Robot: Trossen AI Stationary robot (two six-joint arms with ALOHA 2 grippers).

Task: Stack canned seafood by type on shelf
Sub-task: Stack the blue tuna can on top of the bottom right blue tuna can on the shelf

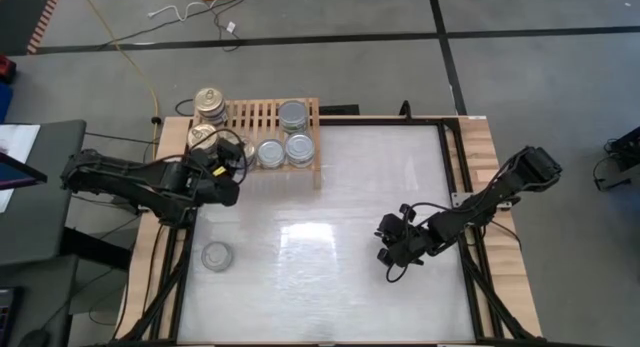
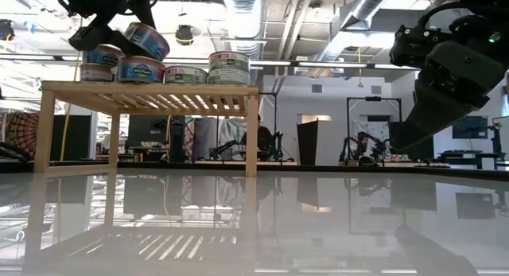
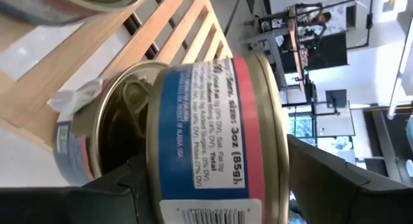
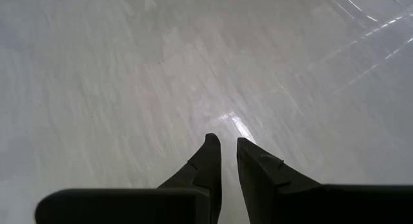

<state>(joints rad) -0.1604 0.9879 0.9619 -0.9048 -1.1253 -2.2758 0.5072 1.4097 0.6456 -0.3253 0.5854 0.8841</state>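
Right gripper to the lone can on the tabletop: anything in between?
No. In the high view only bare white tabletop lies between the right gripper and the lone can.

From above, the left gripper (image 1: 222,167) covers most of the tin (image 1: 205,139) at the shelf's (image 1: 262,115) left end, so the grip cannot be seen there. In the left wrist view the held can (image 3: 213,133) is cut off at the edge, and its small print is clear enough to read in places.
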